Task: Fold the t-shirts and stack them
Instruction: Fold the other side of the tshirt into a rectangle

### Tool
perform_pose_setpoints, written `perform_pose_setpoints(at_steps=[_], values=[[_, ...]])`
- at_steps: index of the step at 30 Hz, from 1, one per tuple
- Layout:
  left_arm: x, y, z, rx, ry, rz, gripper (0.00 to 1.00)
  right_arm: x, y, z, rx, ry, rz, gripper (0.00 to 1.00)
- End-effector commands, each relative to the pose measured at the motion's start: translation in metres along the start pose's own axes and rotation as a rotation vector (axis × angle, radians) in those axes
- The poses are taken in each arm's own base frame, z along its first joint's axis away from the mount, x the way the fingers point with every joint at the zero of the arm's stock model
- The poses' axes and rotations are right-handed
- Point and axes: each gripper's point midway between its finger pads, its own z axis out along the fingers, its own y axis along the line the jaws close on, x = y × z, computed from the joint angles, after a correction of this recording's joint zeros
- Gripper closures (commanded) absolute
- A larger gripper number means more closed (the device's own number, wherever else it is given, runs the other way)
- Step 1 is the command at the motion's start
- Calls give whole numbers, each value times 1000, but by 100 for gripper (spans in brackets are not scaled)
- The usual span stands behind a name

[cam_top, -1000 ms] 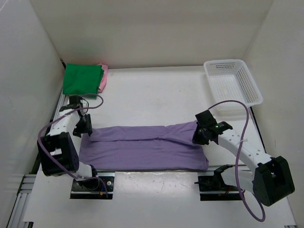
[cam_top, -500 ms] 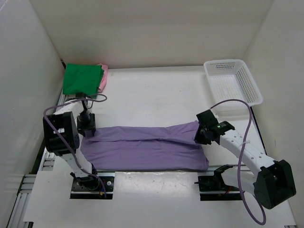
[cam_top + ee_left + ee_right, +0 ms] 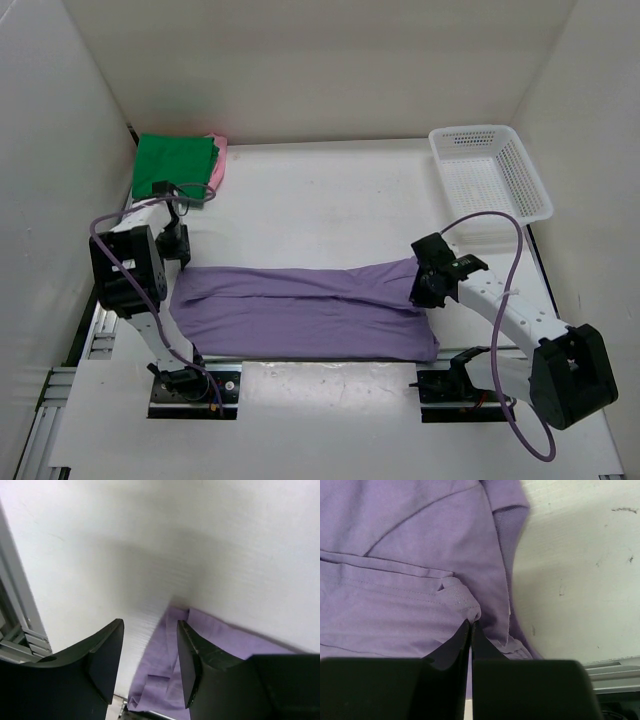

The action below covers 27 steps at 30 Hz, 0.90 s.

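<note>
The light purple t-shirt (image 3: 300, 312) lies folded lengthwise into a long band across the near part of the table. My right gripper (image 3: 422, 288) is shut on a fold of the purple t-shirt (image 3: 420, 580) at its right end. My left gripper (image 3: 172, 243) is open and empty, lifted just beyond the shirt's left end; the purple cloth (image 3: 165, 665) shows between and below its fingers. A bright green t-shirt (image 3: 172, 165) lies folded on a pink t-shirt (image 3: 217, 165) at the far left corner. The tan shirt is not in view.
A white mesh basket (image 3: 495, 175) stands at the far right. White walls close in the table on three sides. A metal rail (image 3: 95, 330) runs along the left edge beside the left arm.
My left gripper has stayed open and moved a little toward the far side. The shirt's left end now lies flat. The right gripper has held still.
</note>
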Motion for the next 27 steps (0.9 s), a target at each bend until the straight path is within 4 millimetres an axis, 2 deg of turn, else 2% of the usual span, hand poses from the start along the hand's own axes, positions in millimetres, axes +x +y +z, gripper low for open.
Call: perform_pose_setpoints(at_steps=[1, 5, 8, 11, 13, 16, 18, 21, 23, 27], values=[[-35, 16, -26, -50, -151, -46, 42, -4, 7, -1, -36, -6, -16, 100], [-17, 4, -38, 58, -107, -39, 42, -6, 14, 0, -68, -3, -33, 100], [19, -15, -55, 198, -14, -26, 42, -11, 18, -2, -74, -12, -41, 100], [55, -23, -61, 232, 82, 1, 42, -11, 17, -2, -74, -12, -50, 100], [70, -25, -60, 222, 134, 19, 39, -11, 17, -2, -74, -12, -50, 100], [73, -18, -49, 168, 178, 30, 30, -12, 18, 0, -75, -14, -59, 100], [77, -18, -40, 157, 221, 39, 28, -13, 17, 0, -68, -20, -58, 100], [65, -14, -30, 107, 194, 50, 25, -13, 17, 0, -68, -20, -68, 100], [65, -18, -24, 107, 207, 62, 25, -13, 17, 0, -68, -20, -68, 100], [70, -30, -19, 118, 227, 103, 38, -14, 15, 0, -61, -26, -67, 100]])
